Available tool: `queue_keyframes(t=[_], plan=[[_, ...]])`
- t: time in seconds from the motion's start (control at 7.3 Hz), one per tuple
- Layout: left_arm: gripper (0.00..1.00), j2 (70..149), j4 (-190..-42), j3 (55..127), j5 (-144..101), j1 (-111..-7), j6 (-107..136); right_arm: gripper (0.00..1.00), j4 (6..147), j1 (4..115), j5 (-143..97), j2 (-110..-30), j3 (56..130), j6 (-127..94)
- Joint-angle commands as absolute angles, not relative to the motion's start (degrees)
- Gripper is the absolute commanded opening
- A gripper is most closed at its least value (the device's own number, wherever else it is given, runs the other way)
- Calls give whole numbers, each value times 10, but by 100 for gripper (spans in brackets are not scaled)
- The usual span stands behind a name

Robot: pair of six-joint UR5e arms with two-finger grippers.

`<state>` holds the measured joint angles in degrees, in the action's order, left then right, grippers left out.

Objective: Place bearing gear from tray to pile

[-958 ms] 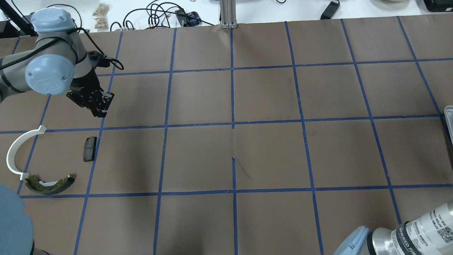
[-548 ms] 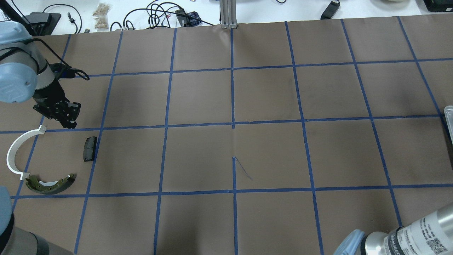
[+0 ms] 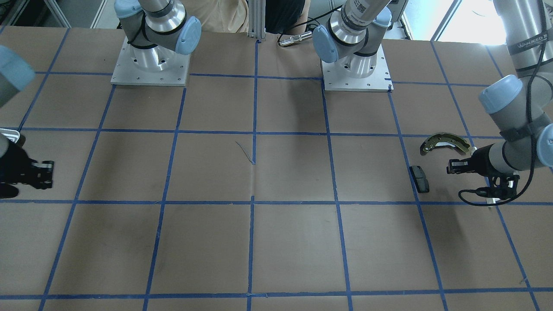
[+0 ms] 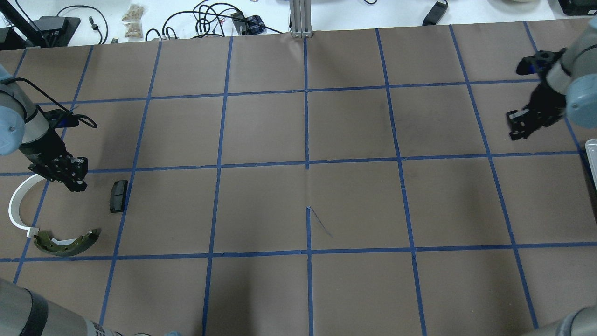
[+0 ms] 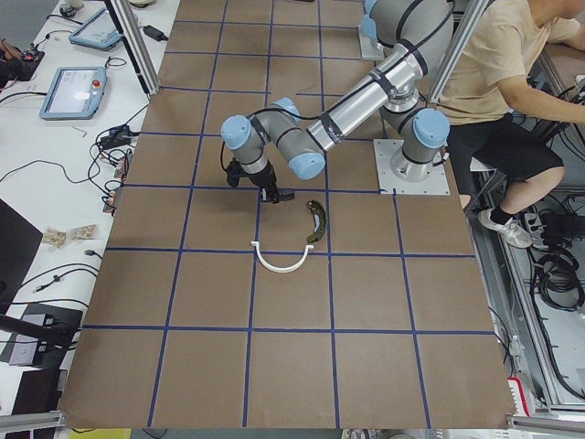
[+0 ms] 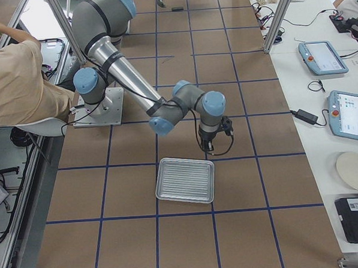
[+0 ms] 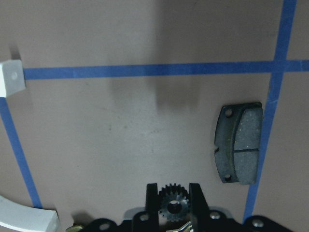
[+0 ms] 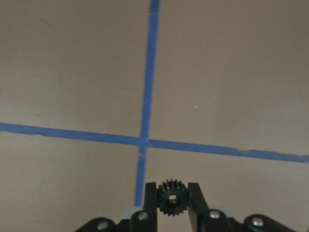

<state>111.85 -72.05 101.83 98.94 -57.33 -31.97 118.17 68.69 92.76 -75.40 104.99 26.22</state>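
My left gripper (image 4: 75, 183) is shut on a small dark bearing gear (image 7: 173, 205), held between its fingers (image 7: 151, 195). It hovers over the pile, between the white plastic arc (image 4: 17, 211) and the dark grey pad (image 4: 118, 190), with the olive-gold brake shoe (image 4: 70, 243) nearer the robot. My right gripper (image 4: 516, 129) is shut on a second dark gear (image 8: 171, 198) above bare paper and a tape crossing. The ribbed silver tray (image 6: 185, 180) lies next to the right gripper and shows nothing on it; only its rim (image 4: 591, 156) shows in the overhead view.
Brown paper with a blue tape grid (image 4: 307, 163) covers the table. Cables and small items (image 4: 219, 21) lie beyond the far edge. The arm bases (image 3: 149, 65) stand at the robot's side. A seated person (image 5: 512, 82) is beside the robot.
My left gripper has moved left and toward the robot, down to the pile beside the arc and pad. My right gripper has come into the overhead view at the far right.
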Motion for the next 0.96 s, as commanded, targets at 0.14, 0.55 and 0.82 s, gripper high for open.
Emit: queue_keyframes(t=[0.14,0.55,0.82], plan=[[0,1138,-678,1048,984,-563,-322,0,1183,945,911,-795,1095,-96],[0,1147,-654,1057,984,-559,-330,1,1226,1107,840,-728,1080,-326],[58,1145,-653,1065,983,-557,-327,8,1320,1149,800,-680,1078,-411]])
